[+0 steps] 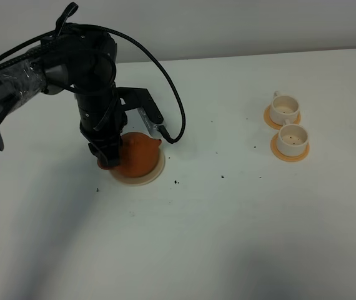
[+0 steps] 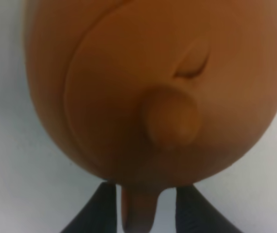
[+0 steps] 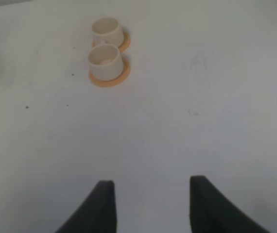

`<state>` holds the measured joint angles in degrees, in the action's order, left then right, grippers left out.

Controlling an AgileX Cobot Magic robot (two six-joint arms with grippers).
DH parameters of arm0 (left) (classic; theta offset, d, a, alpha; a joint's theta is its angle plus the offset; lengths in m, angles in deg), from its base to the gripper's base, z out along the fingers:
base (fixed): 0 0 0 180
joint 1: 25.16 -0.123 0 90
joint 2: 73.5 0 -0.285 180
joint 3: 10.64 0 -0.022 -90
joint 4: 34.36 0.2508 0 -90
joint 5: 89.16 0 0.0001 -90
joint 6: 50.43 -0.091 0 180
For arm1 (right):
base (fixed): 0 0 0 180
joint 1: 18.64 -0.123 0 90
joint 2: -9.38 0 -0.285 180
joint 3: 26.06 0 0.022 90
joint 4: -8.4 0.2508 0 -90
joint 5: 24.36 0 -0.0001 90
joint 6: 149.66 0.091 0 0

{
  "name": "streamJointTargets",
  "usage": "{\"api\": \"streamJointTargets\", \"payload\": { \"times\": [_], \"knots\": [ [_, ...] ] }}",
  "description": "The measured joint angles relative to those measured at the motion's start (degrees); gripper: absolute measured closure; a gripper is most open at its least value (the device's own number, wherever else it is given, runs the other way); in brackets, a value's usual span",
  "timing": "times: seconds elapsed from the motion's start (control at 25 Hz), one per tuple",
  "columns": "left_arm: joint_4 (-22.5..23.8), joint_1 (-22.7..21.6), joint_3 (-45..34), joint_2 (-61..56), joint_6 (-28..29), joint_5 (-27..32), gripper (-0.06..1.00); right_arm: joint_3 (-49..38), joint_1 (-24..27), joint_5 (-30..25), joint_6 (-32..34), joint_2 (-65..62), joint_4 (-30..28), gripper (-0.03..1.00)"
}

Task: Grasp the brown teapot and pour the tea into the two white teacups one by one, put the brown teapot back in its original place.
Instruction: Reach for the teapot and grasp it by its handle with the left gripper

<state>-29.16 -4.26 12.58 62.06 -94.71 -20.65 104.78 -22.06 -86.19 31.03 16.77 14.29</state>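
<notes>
1. A white table [image 1: 228, 237] fills nearly the whole frame of the high view.
2. Small dark specks [image 1: 222, 176] lie scattered across the middle of the table. One more speck [image 1: 97, 189] sits left of centre.
3. Two orange saucers [image 1: 288, 157] sit at the right of the frame, just beside each other, one above the other.
4. A pale grey wall [image 1: 228, 25] runs along the top edge.
5. A soft shadow [image 1: 34, 250] darkens the lower left corner.

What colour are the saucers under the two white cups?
Orange, both the farther small round saucer and the nearer one; clearest in the exterior high view.
</notes>
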Motion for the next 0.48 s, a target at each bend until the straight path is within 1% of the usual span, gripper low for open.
{"api": "streamJointTargets", "payload": {
  "times": [0.48],
  "knots": [
    [0.2,0.1,0.2,0.4,-1.1,-0.3,0.65,0.0,0.0,0.0,0.0,0.0,0.0,0.60]
  ]
}}
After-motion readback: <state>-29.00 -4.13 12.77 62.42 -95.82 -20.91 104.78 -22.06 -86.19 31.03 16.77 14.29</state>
